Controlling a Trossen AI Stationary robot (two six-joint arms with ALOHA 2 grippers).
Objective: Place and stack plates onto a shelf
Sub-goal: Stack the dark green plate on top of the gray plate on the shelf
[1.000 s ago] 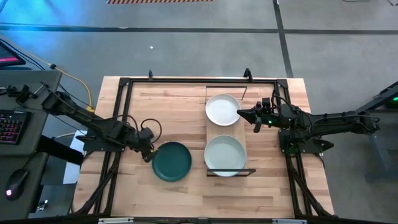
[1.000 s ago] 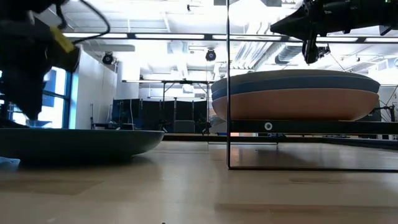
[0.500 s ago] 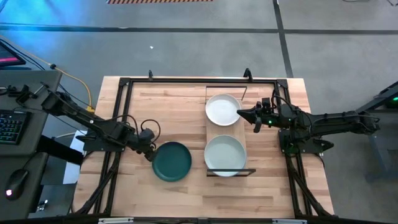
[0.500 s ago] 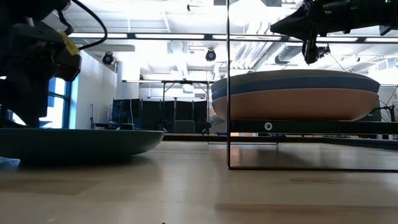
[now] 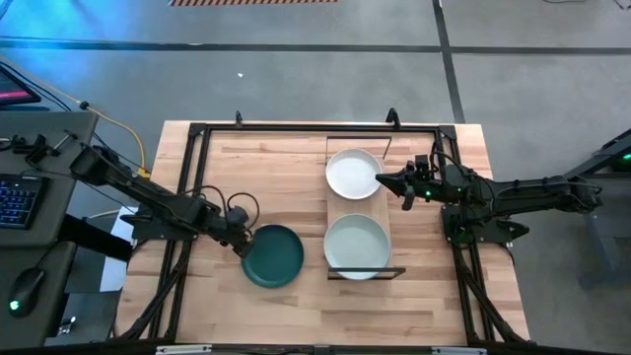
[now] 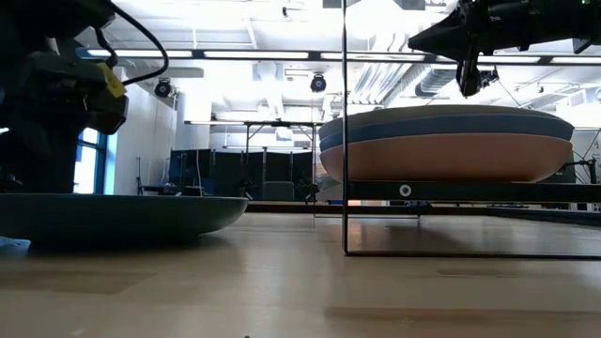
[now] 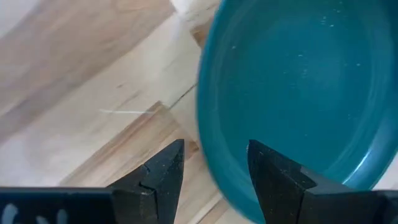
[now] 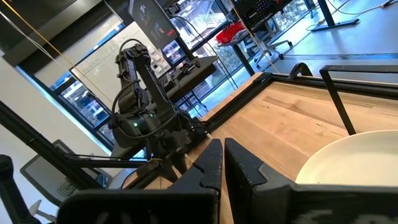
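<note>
Butcher-block tabletop (image 5: 286, 168) bears the dark teal plate (image 5: 273, 255) at seven o'clock; the left gripper (image 7: 211, 168), spread, straddles its rim. A shallow bite could slip. Right gripper (image 5: 402, 187), pressed together, waits beside the shelf (image 5: 358, 209).

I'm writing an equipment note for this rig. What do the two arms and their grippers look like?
Both arms are dark, slim and jointed. The left gripper has two black tapered fingers with angular tips; a black cable loops above its wrist and a yellow patch shows in the low view. The right gripper is black too, with small green lights glowing behind it.
</note>
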